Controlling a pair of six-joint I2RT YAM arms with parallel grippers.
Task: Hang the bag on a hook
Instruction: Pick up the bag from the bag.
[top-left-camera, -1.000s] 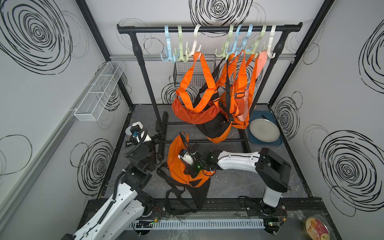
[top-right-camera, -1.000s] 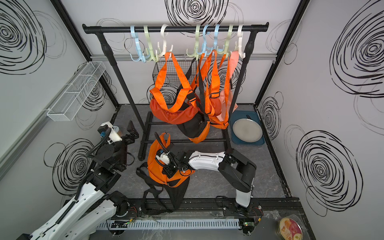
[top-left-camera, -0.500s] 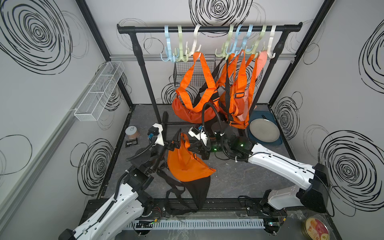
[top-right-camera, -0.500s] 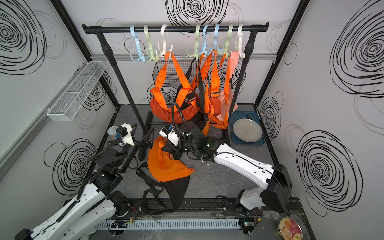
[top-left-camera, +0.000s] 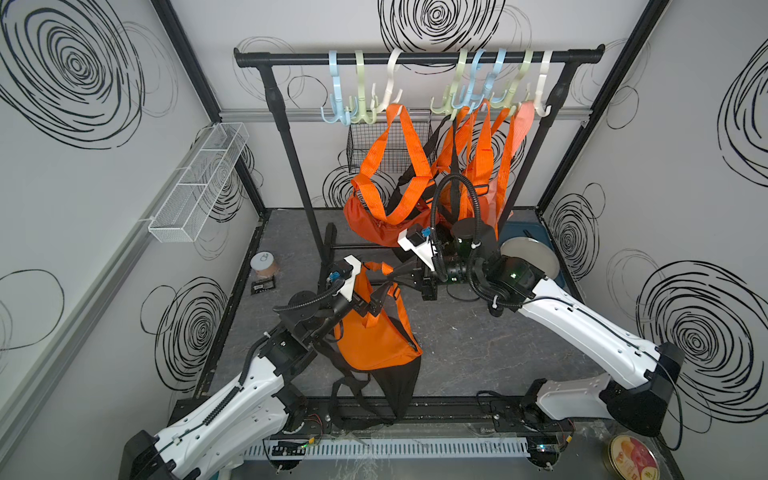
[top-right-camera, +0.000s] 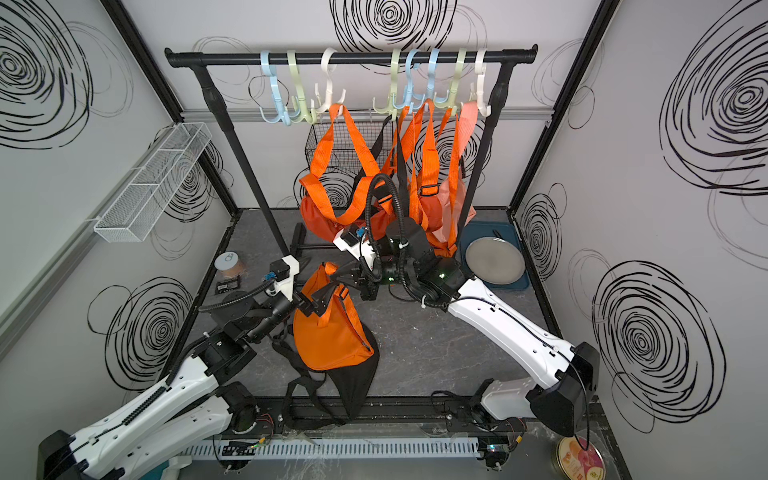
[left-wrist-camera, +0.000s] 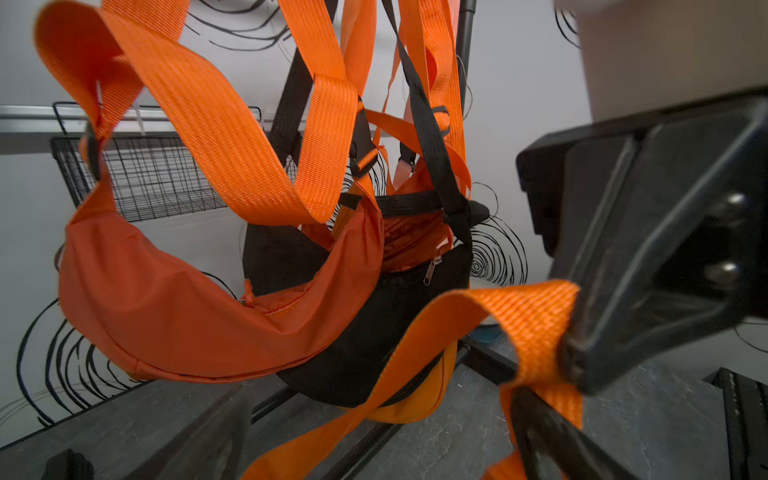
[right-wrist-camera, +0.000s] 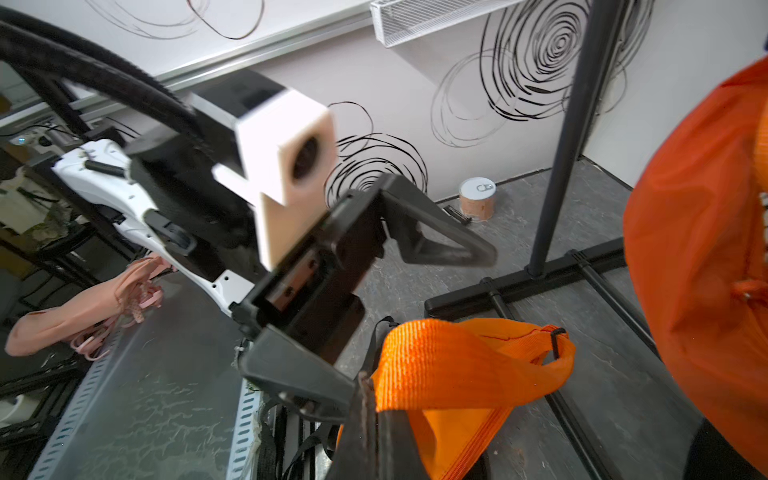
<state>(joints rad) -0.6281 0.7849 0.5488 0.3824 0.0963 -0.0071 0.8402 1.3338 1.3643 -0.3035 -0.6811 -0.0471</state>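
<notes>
The orange-and-black fabric bag (top-left-camera: 376, 338) is held over the grey floor (top-left-camera: 478, 332), in front of the black rack of pastel plastic hooks (top-left-camera: 424, 57) and hung on none of them. Its orange webbing strap (right-wrist-camera: 457, 361) is pinched by the right gripper (top-left-camera: 390, 276), whose jaws are pressed together on it. The left gripper (top-left-camera: 371, 301) is spread wide at the bag's top, with the strap running between its fingers (left-wrist-camera: 544, 432).

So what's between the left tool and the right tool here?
Only the orange bag strap: the right tool is shut on it, and the open left tool faces it. This is clearest in the right wrist view.
</notes>
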